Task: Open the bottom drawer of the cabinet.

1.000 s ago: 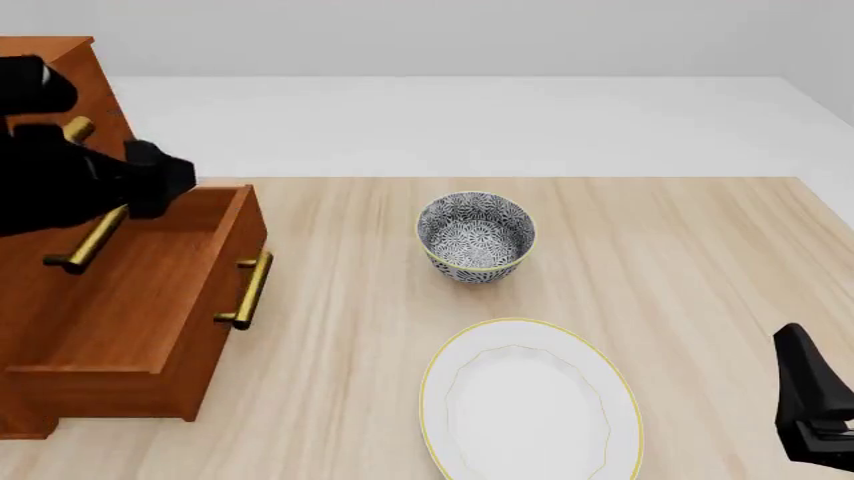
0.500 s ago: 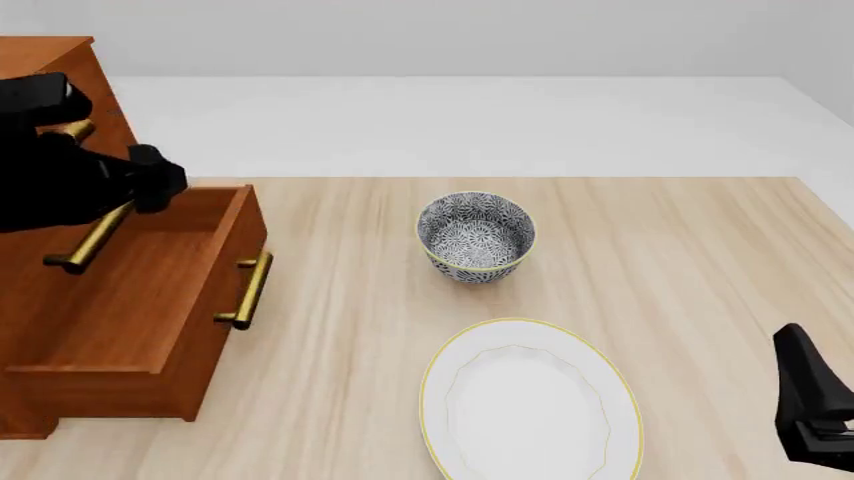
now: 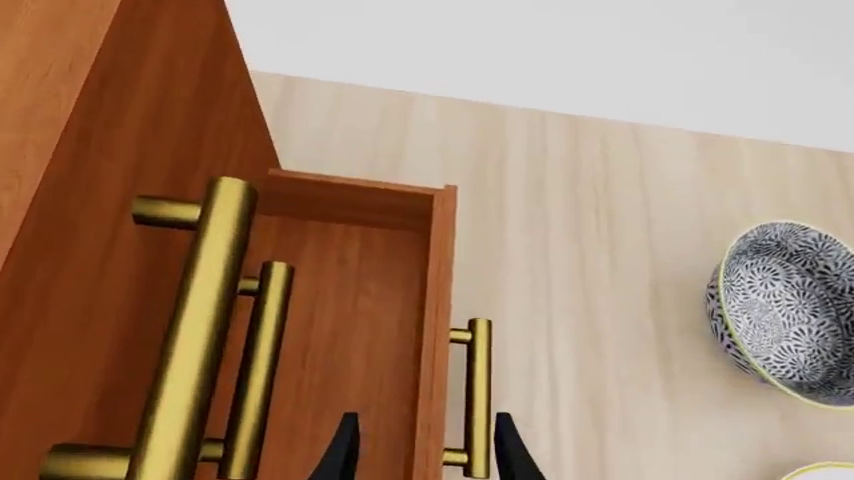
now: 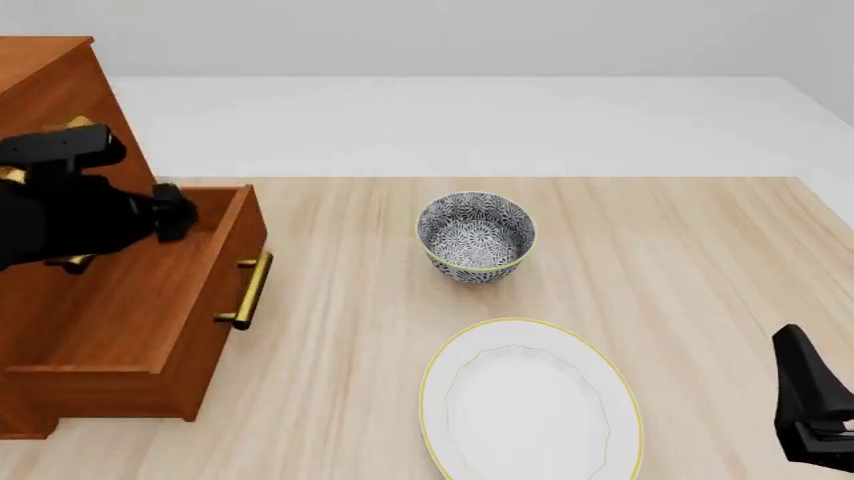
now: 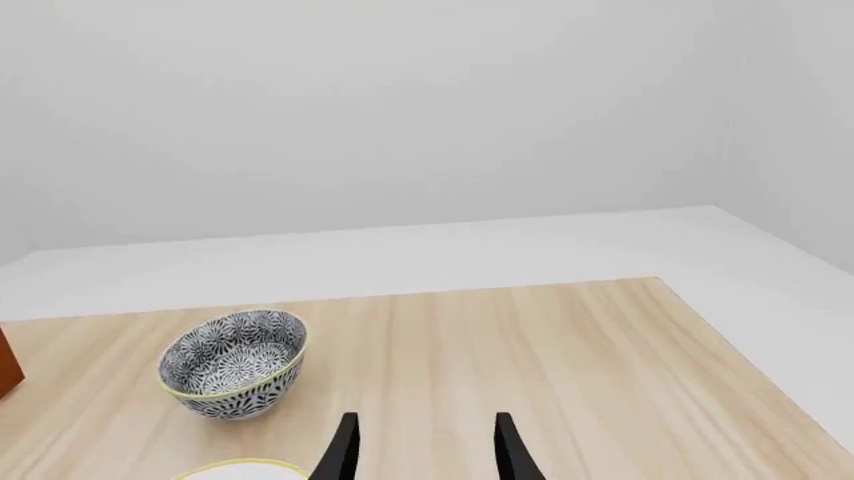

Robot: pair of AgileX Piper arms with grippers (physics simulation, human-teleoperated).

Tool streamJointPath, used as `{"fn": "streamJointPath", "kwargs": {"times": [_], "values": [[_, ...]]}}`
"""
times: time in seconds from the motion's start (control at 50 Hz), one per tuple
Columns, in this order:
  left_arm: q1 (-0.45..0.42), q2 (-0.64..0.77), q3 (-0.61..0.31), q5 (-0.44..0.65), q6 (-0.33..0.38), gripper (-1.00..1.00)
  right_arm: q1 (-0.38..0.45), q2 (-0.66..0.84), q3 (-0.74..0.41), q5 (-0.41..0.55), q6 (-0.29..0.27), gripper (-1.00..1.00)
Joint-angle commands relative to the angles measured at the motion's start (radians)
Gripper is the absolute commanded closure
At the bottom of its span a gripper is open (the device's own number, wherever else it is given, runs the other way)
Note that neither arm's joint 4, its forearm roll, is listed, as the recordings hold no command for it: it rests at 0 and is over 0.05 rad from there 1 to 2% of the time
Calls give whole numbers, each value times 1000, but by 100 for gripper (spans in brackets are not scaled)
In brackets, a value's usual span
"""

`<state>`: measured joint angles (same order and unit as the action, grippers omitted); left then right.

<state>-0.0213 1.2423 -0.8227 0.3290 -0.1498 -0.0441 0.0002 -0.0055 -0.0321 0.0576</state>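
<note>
The reddish-brown cabinet (image 4: 60,85) stands at the table's left edge. Its bottom drawer (image 4: 134,300) is pulled well out, with its brass bar handle (image 4: 247,290) facing the table's middle. My left gripper (image 4: 176,212) hovers over the drawer's back part, close to the cabinet front, open and empty. In the left wrist view the left gripper (image 3: 424,455) has its jaws apart, with the drawer's front panel (image 3: 434,300) and handle (image 3: 477,390) beyond them. My right gripper (image 4: 811,405) is open and empty at the table's front right, seen also in the right wrist view (image 5: 424,450).
A patterned blue-and-white bowl (image 4: 477,236) stands mid-table, and a white plate (image 4: 530,402) with a yellow rim lies in front of it. The two upper drawers' brass handles (image 3: 200,330) show in the left wrist view. The bowl (image 5: 236,362) also shows in the right wrist view.
My left arm has dropped lower over the open drawer and now covers the middle handle in the front view. The drawer, bowl, plate and right arm have not moved.
</note>
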Motion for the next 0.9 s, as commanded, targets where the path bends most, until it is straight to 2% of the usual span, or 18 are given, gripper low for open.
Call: {"fn": "streamJointPath", "kwargs": {"times": [0.02, 0.56, 0.6, 0.9], "values": [[7, 42, 37, -50, -1, -100, -1, 0, 0, 1, -1, -100], [-15, 128, 108, -148, -22, -100, -1, 0, 0, 3, -1, -100], [-28, 135, 117, -155, -47, -100, -2, 0, 0, 3, -1, -100], [-50, 178, 156, -211, -84, -100, -2, 0, 1, 3, -2, -100]]}}
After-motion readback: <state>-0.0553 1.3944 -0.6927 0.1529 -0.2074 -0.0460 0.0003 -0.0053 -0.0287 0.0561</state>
